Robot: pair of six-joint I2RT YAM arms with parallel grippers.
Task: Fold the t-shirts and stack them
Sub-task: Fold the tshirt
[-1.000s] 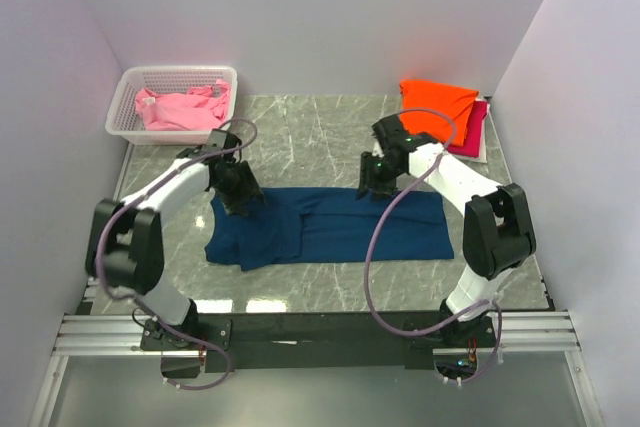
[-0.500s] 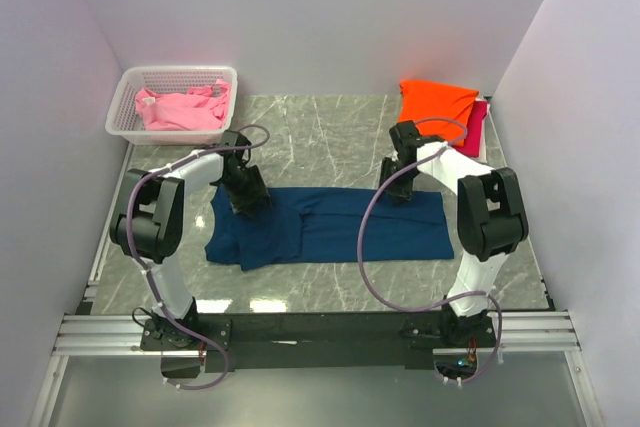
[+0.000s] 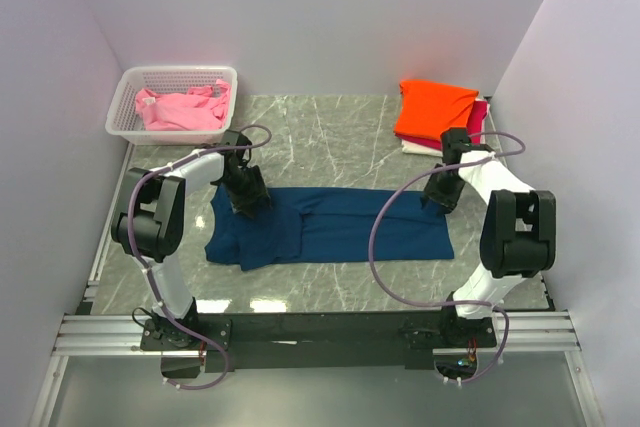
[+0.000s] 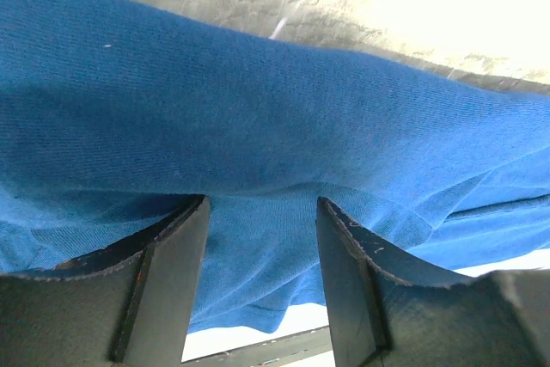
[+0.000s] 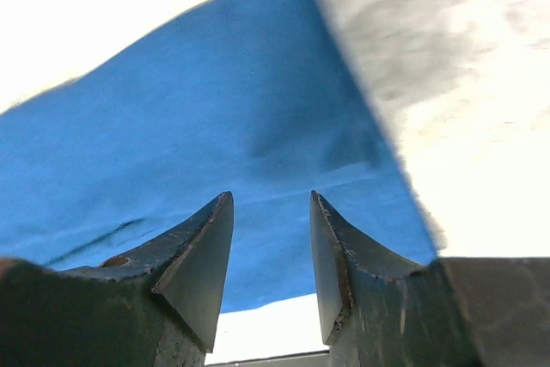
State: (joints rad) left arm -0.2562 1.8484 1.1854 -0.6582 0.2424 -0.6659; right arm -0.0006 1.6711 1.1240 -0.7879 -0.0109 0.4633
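Navy t-shirt (image 3: pixel 340 227) lies flat across the middle of the frame as a long band on the grey marbled worktop (image 3: pixel 330 137). Its left end is rumpled and wider, and its right end is square. In the overhead view, a white lattice basket (image 3: pixel 180 72) at the upper left holds a crumpled pink t-shirt (image 3: pixel 180 110). At the upper right sits a small stack with a folded orange t-shirt (image 3: pixel 435 107) on top. A magenta t-shirt (image 3: pixel 478 117) shows beneath it at the right, and a sliver of a white t-shirt (image 3: pixel 415 147) shows at the bottom.

Both arms reach to the band's upper edge. The left tool (image 3: pixel 248 199) is over the upper left part and the right tool (image 3: pixel 438 197) is at the upper right corner. In the left wrist view, the left tool (image 4: pixel 262 204) is released, its fingers spread with blue cloth filling the gap. In the right wrist view, the right tool (image 5: pixel 271 199) is also released, poised above the corner where cloth meets bare worktop.

The step in hand appears to be folding the navy shirt, with neither end gripped yet. The next move likely calls for the right tool alone to close at the right end while the left tool stays still.
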